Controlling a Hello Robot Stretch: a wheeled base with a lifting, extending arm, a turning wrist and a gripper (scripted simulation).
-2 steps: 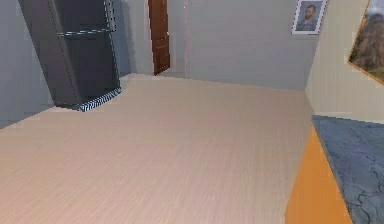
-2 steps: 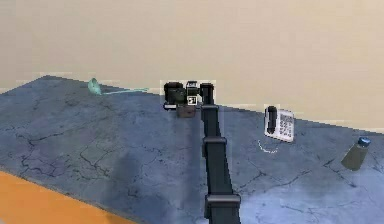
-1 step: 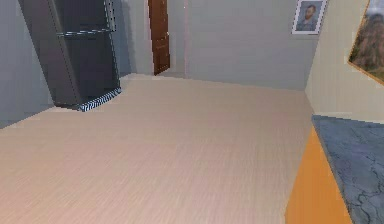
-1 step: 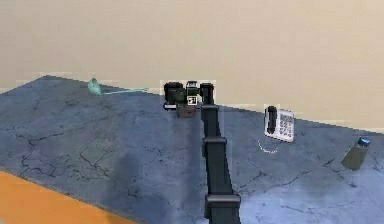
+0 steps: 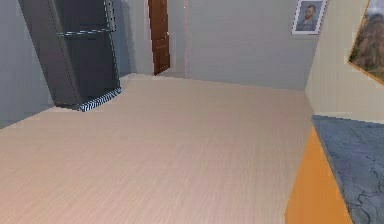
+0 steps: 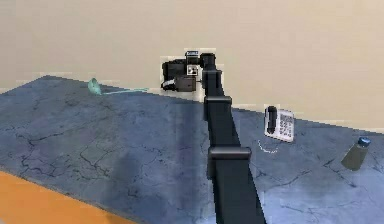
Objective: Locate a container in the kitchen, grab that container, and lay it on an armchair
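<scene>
- Blue-grey table (image 6: 60, 130) carries the work. The arm (image 6: 226, 150) reaches across it to the far edge, with the claw (image 6: 170, 78) by the wall (image 6: 300, 40).
- Step in hand, by my judgement: the grab. I cannot tell the claw's state, nor whether it holds anything.
- No container reads clearly. A small dark grey thing (image 6: 357, 153) near the table's right edge might be it, or something at the claw.
- Next move likely calls for lifting clear, then driving off to find an armchair.
- Arm side view gives the tabletop: a teal thing (image 6: 93, 84) at the far left and a white phone (image 6: 281, 124). Forward view gives the room: dark fridge (image 5: 80, 50), brown door (image 5: 159, 35), bare floor (image 5: 180, 140).
</scene>
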